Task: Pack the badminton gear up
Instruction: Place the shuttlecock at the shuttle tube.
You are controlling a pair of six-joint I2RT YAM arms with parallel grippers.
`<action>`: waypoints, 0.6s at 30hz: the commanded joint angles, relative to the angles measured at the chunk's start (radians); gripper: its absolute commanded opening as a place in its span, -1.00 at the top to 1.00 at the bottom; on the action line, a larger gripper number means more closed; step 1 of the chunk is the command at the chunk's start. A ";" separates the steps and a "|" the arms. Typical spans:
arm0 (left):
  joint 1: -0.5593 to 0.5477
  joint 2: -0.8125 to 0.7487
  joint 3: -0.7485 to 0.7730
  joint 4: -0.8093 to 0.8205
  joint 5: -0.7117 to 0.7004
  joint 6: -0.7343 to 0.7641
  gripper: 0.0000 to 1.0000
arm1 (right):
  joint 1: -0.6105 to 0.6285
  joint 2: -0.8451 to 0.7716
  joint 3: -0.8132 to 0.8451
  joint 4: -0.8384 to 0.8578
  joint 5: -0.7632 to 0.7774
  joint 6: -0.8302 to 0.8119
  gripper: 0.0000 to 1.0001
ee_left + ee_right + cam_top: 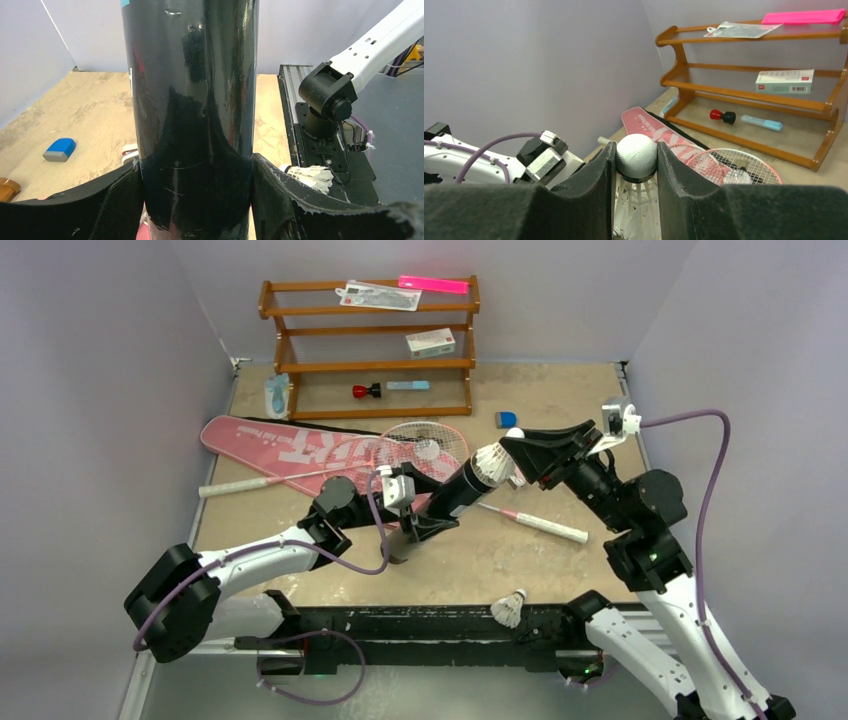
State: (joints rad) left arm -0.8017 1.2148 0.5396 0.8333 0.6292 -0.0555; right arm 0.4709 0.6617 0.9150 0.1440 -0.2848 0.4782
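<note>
My left gripper [425, 523] is shut on the long black tube [458, 490] and holds it tilted up to the right; in the left wrist view the tube [192, 100] fills the middle between my pads. My right gripper [512, 452] is shut on a white shuttlecock [492, 464] by its cork, right at the tube's open top end. In the right wrist view the cork [637, 154] sits between my fingers, feathers pointing down. The pink bag [290, 445] and two pink rackets [420, 445] lie behind. Another shuttlecock [509, 609] lies on the near black rail.
A brown wooden rack [370, 345] stands at the back with a white box [430, 342], a pink strip and small items on it. A blue eraser [506, 419] lies right of the rack. A racket handle [545, 524] stretches right of the tube.
</note>
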 commanded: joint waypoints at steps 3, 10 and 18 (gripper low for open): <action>-0.006 -0.003 0.004 0.075 0.010 0.021 0.11 | 0.002 -0.009 0.042 0.000 -0.039 0.033 1.00; -0.005 0.000 0.005 0.078 0.012 0.011 0.11 | 0.002 -0.025 0.068 -0.046 -0.039 0.029 1.00; -0.005 0.002 0.005 0.079 0.013 0.010 0.11 | 0.002 0.034 0.175 -0.170 -0.020 0.073 1.00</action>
State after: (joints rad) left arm -0.8017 1.2156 0.5396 0.8337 0.6292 -0.0563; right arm 0.4709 0.6693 1.0237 0.0299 -0.2905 0.5137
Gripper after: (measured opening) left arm 0.646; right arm 0.322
